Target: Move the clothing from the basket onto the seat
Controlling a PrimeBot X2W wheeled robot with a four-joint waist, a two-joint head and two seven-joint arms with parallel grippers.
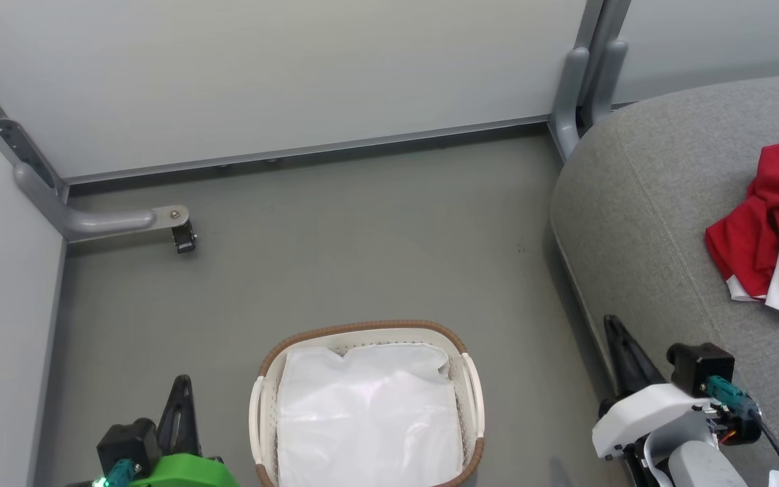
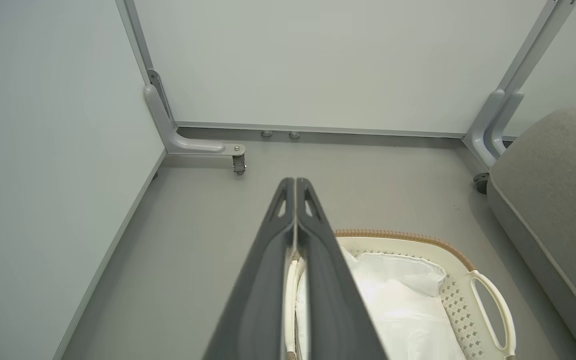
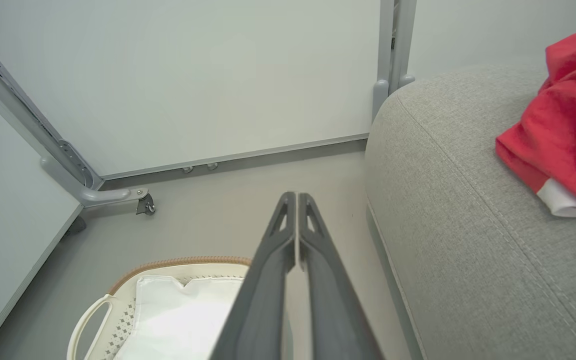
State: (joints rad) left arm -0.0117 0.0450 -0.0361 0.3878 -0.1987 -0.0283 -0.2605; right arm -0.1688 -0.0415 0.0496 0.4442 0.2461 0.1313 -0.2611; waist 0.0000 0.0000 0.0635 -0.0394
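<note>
I have the left end effector (image 2: 295, 181) and the right end effector (image 3: 297, 195) both pinched closed on nothing. The clothing (image 1: 765, 223) lies on the seat (image 1: 640, 203), ahead and right of the right end effector. The basket (image 1: 362, 329) sits between the two.

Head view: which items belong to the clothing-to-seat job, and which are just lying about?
Job:
clothing, already on the seat
seat
basket

Just there:
liner in the basket
wall panels
caster foot
</note>
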